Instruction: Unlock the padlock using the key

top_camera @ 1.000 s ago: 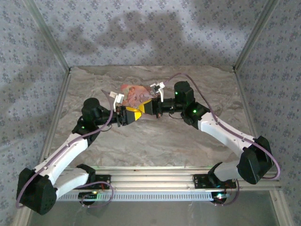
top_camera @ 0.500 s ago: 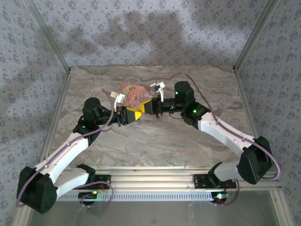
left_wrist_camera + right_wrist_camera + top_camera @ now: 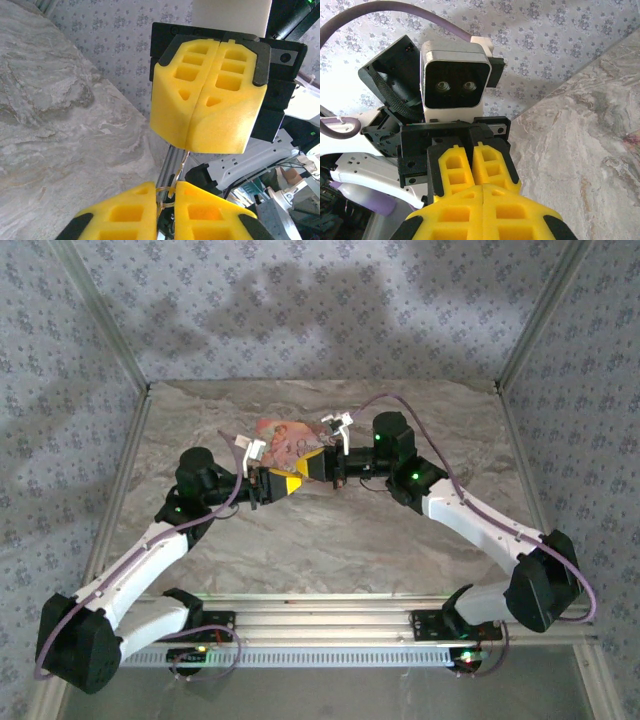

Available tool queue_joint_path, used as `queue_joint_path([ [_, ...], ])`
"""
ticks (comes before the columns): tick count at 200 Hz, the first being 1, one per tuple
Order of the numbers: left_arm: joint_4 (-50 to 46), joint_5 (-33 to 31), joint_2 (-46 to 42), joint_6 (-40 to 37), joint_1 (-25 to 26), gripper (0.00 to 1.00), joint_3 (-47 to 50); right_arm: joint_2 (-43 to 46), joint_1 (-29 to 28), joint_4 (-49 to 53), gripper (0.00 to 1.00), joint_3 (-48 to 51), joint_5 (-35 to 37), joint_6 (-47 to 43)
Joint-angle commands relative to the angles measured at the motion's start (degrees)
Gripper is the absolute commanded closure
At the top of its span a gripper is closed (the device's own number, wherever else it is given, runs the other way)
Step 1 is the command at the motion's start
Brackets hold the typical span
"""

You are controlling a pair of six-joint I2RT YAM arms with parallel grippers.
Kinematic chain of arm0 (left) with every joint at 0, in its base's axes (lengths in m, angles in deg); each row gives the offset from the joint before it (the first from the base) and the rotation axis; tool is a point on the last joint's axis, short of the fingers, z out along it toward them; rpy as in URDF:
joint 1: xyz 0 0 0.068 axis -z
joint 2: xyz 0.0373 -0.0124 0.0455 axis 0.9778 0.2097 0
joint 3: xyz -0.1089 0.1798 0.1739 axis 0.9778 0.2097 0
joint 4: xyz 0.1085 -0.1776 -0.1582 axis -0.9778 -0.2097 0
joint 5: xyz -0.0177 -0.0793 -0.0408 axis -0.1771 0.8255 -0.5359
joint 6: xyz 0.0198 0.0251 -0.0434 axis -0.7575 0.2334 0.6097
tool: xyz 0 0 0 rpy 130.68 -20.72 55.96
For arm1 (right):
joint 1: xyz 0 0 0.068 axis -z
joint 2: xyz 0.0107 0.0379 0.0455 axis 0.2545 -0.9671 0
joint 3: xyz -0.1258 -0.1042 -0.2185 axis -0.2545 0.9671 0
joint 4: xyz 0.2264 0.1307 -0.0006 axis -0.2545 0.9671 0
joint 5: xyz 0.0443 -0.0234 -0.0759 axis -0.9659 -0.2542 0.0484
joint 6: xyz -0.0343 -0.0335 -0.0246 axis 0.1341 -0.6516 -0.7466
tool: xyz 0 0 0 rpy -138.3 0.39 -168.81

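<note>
Centre of worktop (image 3: 330, 540), toward the far side: my two arms reach in from either side and meet tip to tip, held above the surface. The floral box (image 3: 283, 440) sits just behind the meeting point. My right tool (image 3: 191, 145) is closed, its yellow pads pressed flat together along one seam. Seen from my left wrist, a thin metal strip (image 3: 183, 161) comes out of that seam at the tip and slants down toward my other tool, so the right pads are clamped on it. I cannot tell whether the strip is the key. My left tool (image 3: 166, 202) faces the right one head-on, just beside it. Its pads are almost together, with only a slim slit between them. A fine wire ring (image 3: 165, 189) crosses that slit at the tips and meets the lower end of the strip. I cannot tell whether the left pads pinch the ring or merely flank it. The right wrist view agrees: left pads close together, straight ahead of my closed right pads. The padlock is too small to pick out among the pads, and I cannot place it.
</note>
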Motion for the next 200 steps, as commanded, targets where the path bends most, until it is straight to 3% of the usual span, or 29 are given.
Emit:
queue_joint_path([
  [1,0.8,1.3,-0.6,-1.0,0.5,0.92,-1.3,1.1,0.2,-1.7,1.0,0.1,-0.7,0.8],
  [21,0.4,1.4,-0.7,-1.4,0.5,1.0,-1.5,1.0,0.2,-2.0,1.0,0.4,-0.5,0.9],
  [54,-2.3,0.1,-1.4,-3.4,0.4,1.0,-2.1,0.7,0.3,-1.3,1.0,0.4,0.6,1.1],
  [82,-10.6,-3.2,-2.2,-7.4,-0.5,1.0,-3.2,1.3,1.8,1.7,0.52,0.6,6.4,3.3],
  [102,-16.0,-5.4,-3.0,-9.0,-3.3,1.0,-2.9,1.6,4.5,1.1,0.41,2.1,9.1,7.0],
  [143,-28.6,-7.8,-4.4,-15.1,-10.4,1.0,-4.0,-0.9,8.1,14.5,0.39,0.5,17.2,9.2],
  [170,-28.7,-6.2,-4.4,-15.4,-12.4,1.0,-3.5,-4.2,8.9,13.9,0.41,1.2,15.3,13.0],
  [200,-24.3,-4.8,-5.0,-12.7,-12.5,1.0,-2.0,-6.0,7.5,5.7,0.45,3.4,11.5,15.5],
])
